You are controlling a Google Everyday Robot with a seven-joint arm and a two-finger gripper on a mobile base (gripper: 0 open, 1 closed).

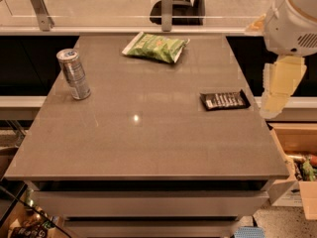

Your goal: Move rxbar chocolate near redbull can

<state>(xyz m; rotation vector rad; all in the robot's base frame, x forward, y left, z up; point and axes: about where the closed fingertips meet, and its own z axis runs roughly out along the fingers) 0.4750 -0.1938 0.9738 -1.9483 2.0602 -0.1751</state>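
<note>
The black rxbar chocolate (224,100) lies flat just left of the gripper (278,88) hanging at right. The silver redbull can (74,74) stands upright, far to the gripper's left.
</note>
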